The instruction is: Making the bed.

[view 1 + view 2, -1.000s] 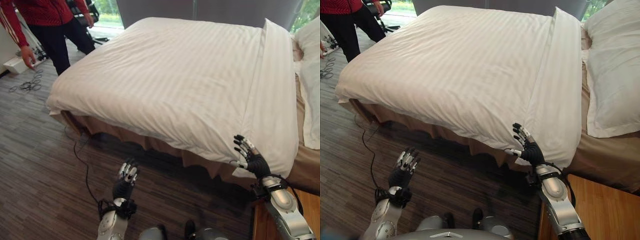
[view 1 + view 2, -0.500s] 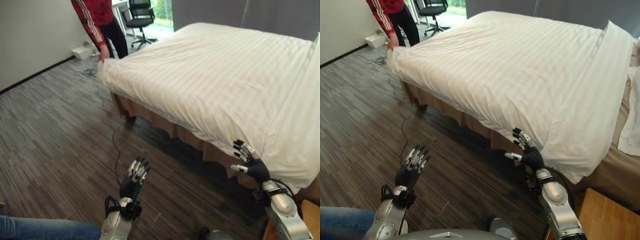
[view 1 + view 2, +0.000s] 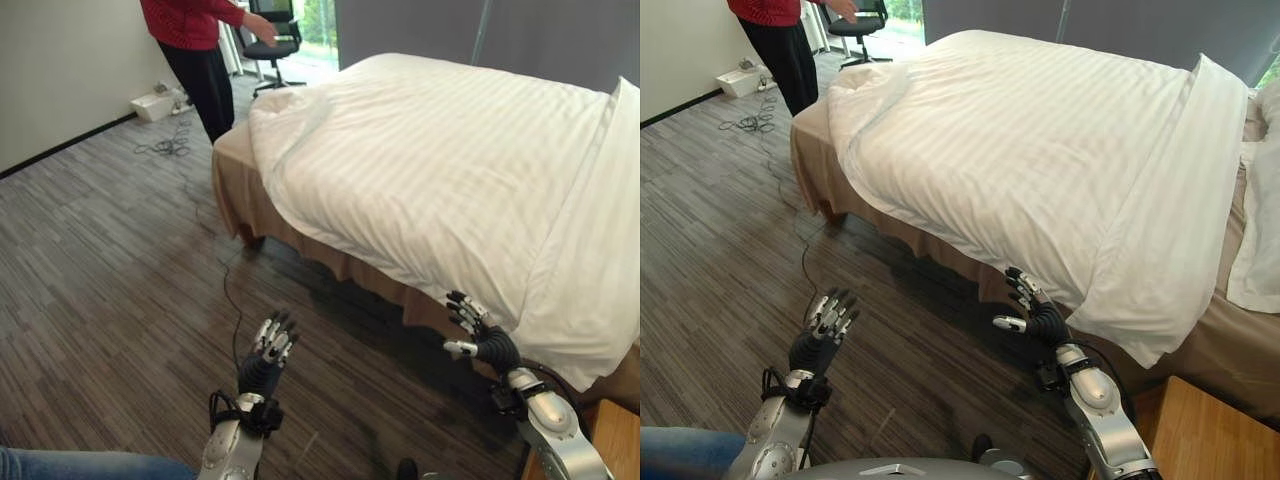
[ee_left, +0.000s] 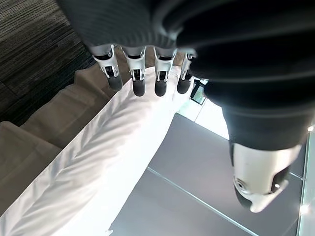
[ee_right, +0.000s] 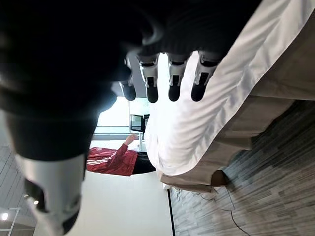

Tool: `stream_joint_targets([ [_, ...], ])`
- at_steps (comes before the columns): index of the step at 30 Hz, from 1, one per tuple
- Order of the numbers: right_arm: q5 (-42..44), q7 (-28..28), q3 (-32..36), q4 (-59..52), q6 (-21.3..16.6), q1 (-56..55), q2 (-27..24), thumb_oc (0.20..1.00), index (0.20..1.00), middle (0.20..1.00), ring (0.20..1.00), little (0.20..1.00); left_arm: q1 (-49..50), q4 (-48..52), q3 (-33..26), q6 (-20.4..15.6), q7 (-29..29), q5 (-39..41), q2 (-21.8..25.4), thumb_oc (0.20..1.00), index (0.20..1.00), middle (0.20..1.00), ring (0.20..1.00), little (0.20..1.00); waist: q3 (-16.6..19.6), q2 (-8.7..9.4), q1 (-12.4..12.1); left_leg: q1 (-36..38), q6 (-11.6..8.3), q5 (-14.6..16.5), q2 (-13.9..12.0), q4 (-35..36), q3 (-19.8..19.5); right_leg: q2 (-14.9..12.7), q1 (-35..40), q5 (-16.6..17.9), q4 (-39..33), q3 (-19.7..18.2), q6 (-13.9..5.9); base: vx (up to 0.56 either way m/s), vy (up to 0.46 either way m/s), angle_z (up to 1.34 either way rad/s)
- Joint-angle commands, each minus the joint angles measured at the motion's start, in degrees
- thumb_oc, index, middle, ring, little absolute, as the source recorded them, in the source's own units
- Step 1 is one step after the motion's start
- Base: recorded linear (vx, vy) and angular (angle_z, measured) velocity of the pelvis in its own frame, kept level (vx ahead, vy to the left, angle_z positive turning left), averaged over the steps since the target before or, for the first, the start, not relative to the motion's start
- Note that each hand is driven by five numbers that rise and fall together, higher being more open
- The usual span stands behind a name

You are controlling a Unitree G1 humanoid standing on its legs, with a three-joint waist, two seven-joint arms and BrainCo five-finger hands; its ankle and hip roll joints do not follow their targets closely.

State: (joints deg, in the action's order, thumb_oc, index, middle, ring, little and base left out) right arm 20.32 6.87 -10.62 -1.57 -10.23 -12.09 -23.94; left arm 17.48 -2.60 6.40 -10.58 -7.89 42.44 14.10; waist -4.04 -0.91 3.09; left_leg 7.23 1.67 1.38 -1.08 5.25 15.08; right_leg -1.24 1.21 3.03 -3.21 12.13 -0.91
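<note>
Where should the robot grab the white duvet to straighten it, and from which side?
Probably the duvet's hanging side edge, just beyond the open right hand. Come from the floor side and pinch upward: that edge drapes free over the tan bed skirt, giving a loose fold to close on.

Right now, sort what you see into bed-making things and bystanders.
Job: white duvet, pulled back off the bed's tan corner; pillow; left hand and right hand, both open.
Bystanders: person in red, office chair, floor cables.
</note>
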Motion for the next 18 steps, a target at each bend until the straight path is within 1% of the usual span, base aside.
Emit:
stream_joint_targets([
  [1,4.4,1.1,0.1,-0.4,-2.3,2.1,1.0,1.000,1.000,1.000,1.000,1.000,-0.9,1.7,-1.1,-2.7,-0.4,0.0,1.3,1.000,1.000,1.000,1.000,1.000,2.0,0.98,0.5,0.3,1.25,3.3,1.9,-0.3,0.0,-1.5,2.8,-6.8,2.8,1.0,-2.52,0.00,0.000,0.00],
  [13,5.0,1.5,-0.3,-0.5,-2.4,1.9,0.7,1.000,1.000,1.000,1.000,1.000,-1.0,1.4,-0.8,-2.9,-0.3,0.3,1.3,1.000,1.000,1.000,1.000,1.000,2.0,0.78,0.9,0.6,1.29,3.4,1.9,-0.3,0.3,-1.4,3.0,-6.7,2.9,0.6,-2.64,0.00,0.001,-0.01],
  [14,7.9,-0.4,1.6,-4.0,-2.6,5.0,-0.6,1.000,1.000,1.000,1.000,1.000,-13.5,5.2,1.9,-6.0,3.8,-3.7,5.4,1.000,1.000,1.000,1.000,1.000,-2.1,-0.28,3.2,-3.9,2.50,3.8,4.3,-4.3,-6.5,1.9,-5.4,-8.8,10.9,-11.8,-2.11,0.00,0.000,0.00],
  [15,5.6,-0.2,1.3,-2.5,-1.9,5.1,-1.1,1.000,1.000,1.000,1.000,1.000,-12.9,4.8,1.1,-6.0,4.3,-4.4,5.3,1.000,1.000,1.000,1.000,1.000,-1.1,-0.21,2.5,-3.6,2.49,3.7,4.4,-3.9,-7.0,1.8,-4.2,-8.4,9.4,-10.8,-2.01,0.00,0.000,0.00],
  [18,6.2,-0.1,1.8,-1.2,-1.4,4.7,-1.2,1.000,1.000,1.000,1.000,1.000,-10.6,5.3,-0.8,-5.4,4.1,-3.2,5.2,1.000,1.000,1.000,1.000,1.000,0.6,-0.16,1.8,-2.3,2.46,3.8,4.6,-3.2,-6.9,2.0,-1.7,-7.9,6.6,-10.0,-2.05,0.03,-0.038,0.00],
])
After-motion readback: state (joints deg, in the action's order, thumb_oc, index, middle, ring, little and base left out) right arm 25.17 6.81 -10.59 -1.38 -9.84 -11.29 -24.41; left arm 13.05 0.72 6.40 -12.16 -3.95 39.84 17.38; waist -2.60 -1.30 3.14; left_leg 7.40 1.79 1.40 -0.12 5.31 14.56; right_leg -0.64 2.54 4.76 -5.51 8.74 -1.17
